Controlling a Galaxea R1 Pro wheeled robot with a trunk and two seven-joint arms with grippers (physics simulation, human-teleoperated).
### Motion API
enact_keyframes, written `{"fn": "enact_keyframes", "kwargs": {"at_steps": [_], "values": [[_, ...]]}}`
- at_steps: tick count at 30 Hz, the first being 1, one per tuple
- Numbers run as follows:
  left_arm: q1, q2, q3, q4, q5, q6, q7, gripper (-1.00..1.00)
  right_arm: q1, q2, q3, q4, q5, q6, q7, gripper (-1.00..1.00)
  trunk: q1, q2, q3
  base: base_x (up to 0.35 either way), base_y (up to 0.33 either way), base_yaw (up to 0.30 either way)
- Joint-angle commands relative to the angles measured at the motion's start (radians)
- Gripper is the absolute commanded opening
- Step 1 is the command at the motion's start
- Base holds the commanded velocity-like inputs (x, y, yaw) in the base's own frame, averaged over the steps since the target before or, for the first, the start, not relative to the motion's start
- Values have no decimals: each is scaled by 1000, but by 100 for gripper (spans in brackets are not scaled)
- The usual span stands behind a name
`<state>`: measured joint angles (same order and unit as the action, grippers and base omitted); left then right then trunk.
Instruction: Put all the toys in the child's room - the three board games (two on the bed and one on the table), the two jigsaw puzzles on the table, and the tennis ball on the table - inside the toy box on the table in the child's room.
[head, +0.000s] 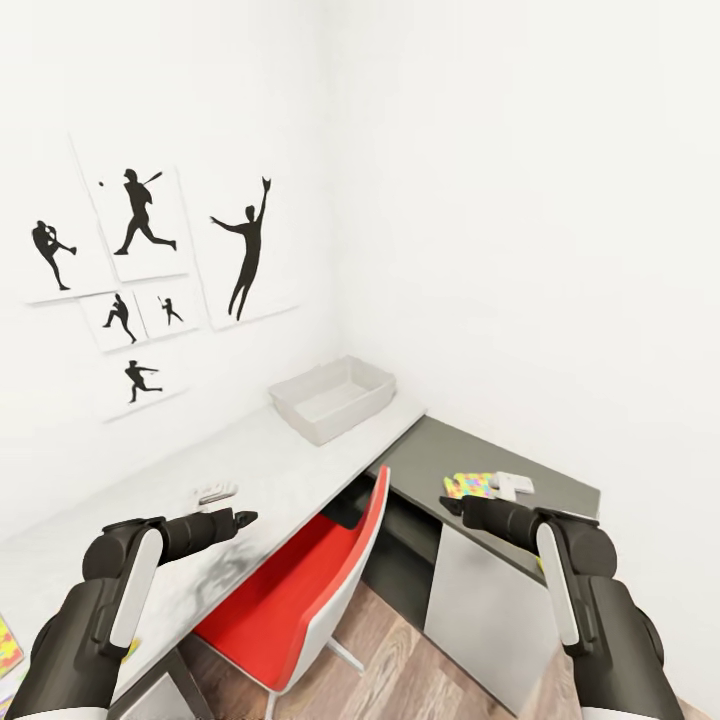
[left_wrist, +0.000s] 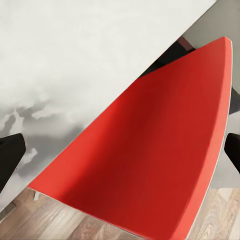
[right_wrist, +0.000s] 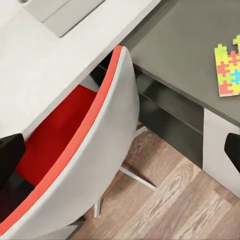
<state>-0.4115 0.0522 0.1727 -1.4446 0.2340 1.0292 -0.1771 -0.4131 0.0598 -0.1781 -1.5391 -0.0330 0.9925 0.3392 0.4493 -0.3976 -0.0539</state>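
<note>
Head view: toy box (head: 335, 398) at 12 o'clock on the pale bench (head: 250, 480), empty. Jigsaw puzzle (head: 470, 486) at 2 o'clock on the dark bench section (head: 470, 455). Red chair (head: 300, 590) between the arms. Left gripper (head: 240, 518) and right gripper (head: 450, 503) carry nothing; spread unclear.

Left wrist: dark fingertips (left_wrist: 10, 155) wide apart over the chair seat.

Right wrist: fingertips (right_wrist: 10, 150) also wide apart, empty; puzzle (right_wrist: 231, 67) ahead. Best approach: skirt the chair, right gripper descends on the puzzle edge.

Red chair (head: 300, 600) against the table (head: 260, 470)
</note>
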Motion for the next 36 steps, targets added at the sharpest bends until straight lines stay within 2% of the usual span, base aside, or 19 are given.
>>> {"fn": "enact_keyframes", "kwargs": {"at_steps": [1,18,36], "values": [[-1,0,1,0,-2,5,-5,100,-1,1,-2,0,-4,3,2,100,1,-2,-2,0,0,94],[-1,0,2,0,-2,5,-5,100,-1,2,-3,7,-14,-9,1,100,1,-2,-3,4,0,12],[-1,0,1,0,-1,5,-7,100,-1,1,-3,6,-17,-8,3,100,1,-2,-3,96,-18,0]]}}
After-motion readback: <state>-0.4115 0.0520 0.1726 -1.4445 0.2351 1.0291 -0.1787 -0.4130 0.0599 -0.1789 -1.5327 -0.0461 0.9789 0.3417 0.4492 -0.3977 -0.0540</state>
